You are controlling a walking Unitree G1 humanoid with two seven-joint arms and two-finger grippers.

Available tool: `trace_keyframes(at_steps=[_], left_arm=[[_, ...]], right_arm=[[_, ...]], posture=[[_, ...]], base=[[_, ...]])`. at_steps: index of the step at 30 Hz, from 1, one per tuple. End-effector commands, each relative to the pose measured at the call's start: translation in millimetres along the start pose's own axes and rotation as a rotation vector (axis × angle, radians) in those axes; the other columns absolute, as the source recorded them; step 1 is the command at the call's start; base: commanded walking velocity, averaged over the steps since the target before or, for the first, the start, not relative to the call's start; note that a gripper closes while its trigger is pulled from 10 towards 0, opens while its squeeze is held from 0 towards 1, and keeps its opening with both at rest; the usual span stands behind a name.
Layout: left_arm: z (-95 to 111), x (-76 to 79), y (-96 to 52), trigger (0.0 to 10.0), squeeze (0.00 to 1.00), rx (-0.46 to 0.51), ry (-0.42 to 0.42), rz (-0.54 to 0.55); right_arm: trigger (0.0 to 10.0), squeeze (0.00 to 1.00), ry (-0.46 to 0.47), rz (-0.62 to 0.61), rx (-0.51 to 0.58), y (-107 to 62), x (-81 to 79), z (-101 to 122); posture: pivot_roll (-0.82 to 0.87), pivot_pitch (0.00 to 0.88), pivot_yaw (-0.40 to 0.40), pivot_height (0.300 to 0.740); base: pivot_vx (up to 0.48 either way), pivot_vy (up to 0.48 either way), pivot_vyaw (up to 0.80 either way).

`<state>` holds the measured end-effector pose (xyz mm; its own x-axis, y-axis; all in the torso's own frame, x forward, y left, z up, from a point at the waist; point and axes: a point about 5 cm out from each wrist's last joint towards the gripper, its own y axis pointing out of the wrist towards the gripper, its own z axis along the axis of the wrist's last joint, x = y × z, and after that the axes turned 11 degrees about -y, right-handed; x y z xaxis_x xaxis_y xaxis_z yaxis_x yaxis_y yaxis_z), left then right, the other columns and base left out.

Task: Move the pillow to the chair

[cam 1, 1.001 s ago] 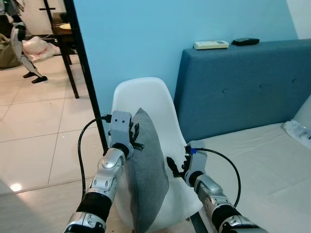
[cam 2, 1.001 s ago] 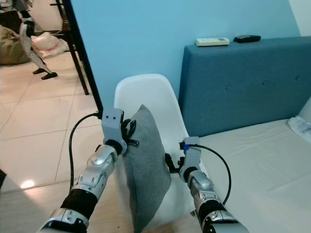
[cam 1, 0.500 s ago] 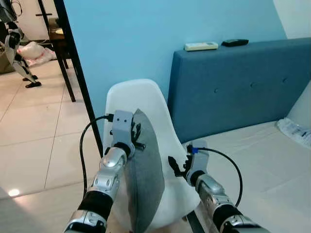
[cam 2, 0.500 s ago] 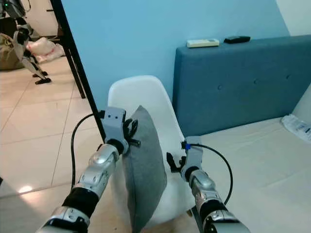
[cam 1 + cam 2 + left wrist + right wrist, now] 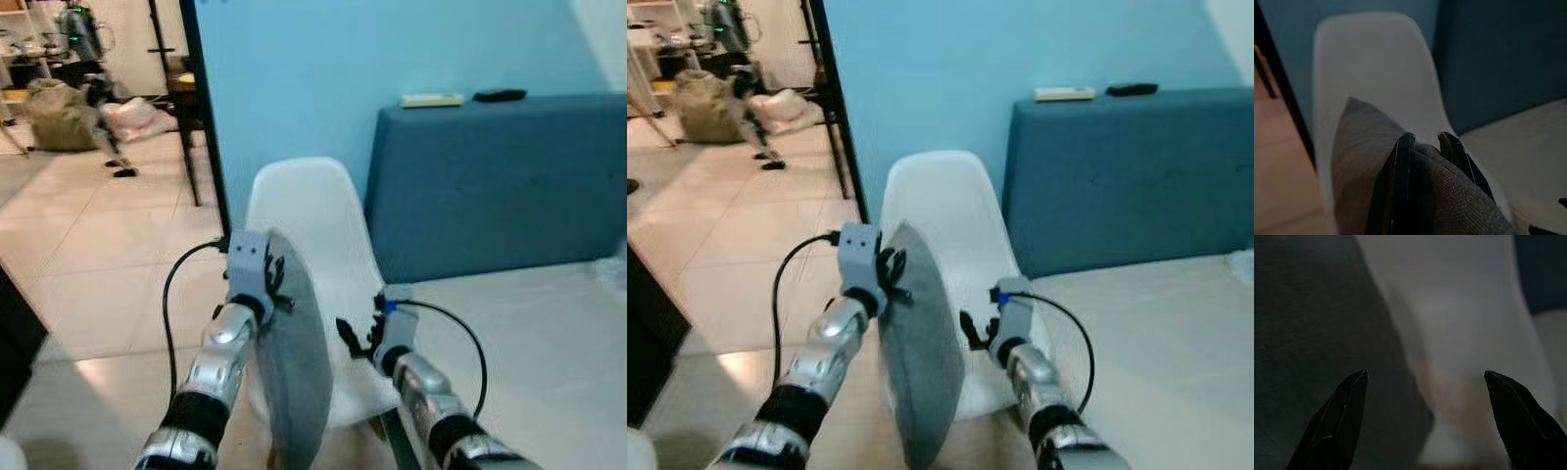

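A grey pillow (image 5: pixel 297 372) hangs upright, edge on, in front of the white moulded chair (image 5: pixel 315 225). My left gripper (image 5: pixel 274 284) is shut on the pillow's upper edge; in the left wrist view its black fingers (image 5: pixel 1400 171) pinch the grey fabric (image 5: pixel 1366 161) with the chair's back (image 5: pixel 1376 63) just beyond. My right gripper (image 5: pixel 355 338) stands open to the pillow's right, over the chair's seat. In the right wrist view its fingertips (image 5: pixel 1354 396) are spread wide, with the pillow (image 5: pixel 1312 342) on one side and the white seat (image 5: pixel 1459 333) ahead.
A blue headboard (image 5: pixel 500 186) with two remotes (image 5: pixel 431 99) on top stands right of the chair, a pale mattress (image 5: pixel 529 343) below it. A black post (image 5: pixel 208 117) rises left of the chair. Beyond it are tiled floor (image 5: pixel 88 255), bags (image 5: pixel 59 113) and a table.
The whole picture has shifted and blurred, so the camera has turned left, showing more floor. The pillow is still held before the chair, and both grippers keep their places.
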<state>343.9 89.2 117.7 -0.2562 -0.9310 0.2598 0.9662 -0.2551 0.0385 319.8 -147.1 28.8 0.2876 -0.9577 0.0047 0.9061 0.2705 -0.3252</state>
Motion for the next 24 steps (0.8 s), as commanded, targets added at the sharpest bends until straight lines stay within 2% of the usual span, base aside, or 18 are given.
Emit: trace_keyframes(at_steps=[1, 24], left_arm=[[4.3, 1.1, 1.6, 10.0, 0.0, 0.016, 0.014, -0.01], [7.6, -1.8, 1.4, 10.0, 0.0, 0.036, 0.042, -0.011]], right_arm=[[10.0, 0.0, 0.0, 0.009, -0.001, 1.0, -3.2, 0.2], [10.0, 0.0, 0.004, 0.01, -0.005, 0.0, -4.7, -2.5]], posture=[[-0.01, 0.0, -0.033, 0.74], [-0.01, 0.001, -0.025, 0.74]], base=[[0.0, 0.0, 0.0], [0.0, 0.0, 0.0]])
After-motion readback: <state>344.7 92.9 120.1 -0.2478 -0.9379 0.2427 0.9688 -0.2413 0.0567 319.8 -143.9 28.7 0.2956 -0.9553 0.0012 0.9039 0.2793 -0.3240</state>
